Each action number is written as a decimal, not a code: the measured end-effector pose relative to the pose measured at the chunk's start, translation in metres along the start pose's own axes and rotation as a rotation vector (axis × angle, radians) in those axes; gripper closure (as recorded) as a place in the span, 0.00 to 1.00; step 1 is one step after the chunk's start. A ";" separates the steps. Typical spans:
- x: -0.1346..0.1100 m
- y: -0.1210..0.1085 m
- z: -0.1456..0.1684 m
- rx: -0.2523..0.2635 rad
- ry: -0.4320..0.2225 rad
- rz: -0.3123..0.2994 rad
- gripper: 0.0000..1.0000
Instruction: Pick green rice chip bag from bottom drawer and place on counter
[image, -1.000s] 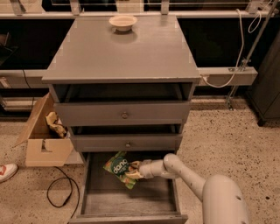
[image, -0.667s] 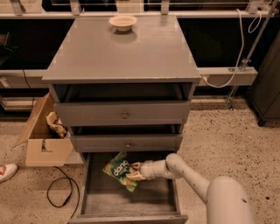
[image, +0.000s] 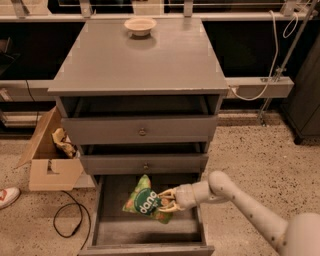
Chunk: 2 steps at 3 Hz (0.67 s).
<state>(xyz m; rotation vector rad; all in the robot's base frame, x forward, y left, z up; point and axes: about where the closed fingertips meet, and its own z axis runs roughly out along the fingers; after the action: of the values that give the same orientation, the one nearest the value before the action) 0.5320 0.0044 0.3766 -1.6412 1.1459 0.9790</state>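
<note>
Hanging in pincer (image: 168, 200) over drawer (image: 145, 234): bag (image: 141, 201)

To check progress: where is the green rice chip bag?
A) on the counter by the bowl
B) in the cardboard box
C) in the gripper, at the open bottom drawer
C: the gripper is shut on the green rice chip bag over the bottom drawer.

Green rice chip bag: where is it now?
Camera view, lower centre: the green rice chip bag is above the bottom drawer, gripped at its right edge by the gripper.
</note>
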 end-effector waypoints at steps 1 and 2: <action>-0.057 0.019 -0.052 0.020 0.037 -0.099 1.00; -0.117 0.019 -0.101 0.058 0.107 -0.181 1.00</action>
<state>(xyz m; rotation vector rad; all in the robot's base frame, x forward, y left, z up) 0.4944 -0.0639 0.5110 -1.7345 1.0649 0.7444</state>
